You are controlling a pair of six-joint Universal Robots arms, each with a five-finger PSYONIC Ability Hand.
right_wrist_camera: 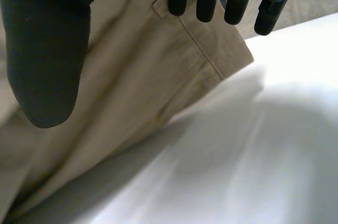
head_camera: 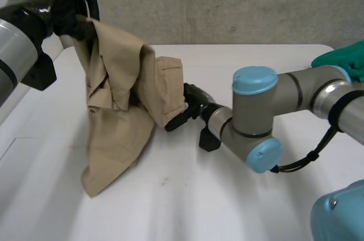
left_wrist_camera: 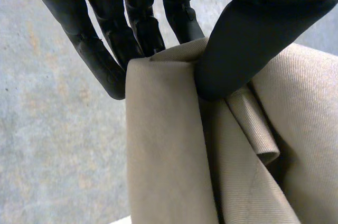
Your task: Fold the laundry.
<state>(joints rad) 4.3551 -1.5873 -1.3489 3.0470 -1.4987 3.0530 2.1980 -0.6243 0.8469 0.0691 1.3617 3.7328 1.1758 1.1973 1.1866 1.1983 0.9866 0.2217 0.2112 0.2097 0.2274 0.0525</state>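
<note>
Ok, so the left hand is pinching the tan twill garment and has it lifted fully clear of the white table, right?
Not fully. The left hand does pinch the tan twill garment by its top, but the head view shows its lower end lying on the white table.

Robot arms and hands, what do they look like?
The left arm and right arm are grey cylinders; the right shows round light-blue caps. The left hand and right hand are matte black, with segmented fingers and broad smooth thumbs.
</note>
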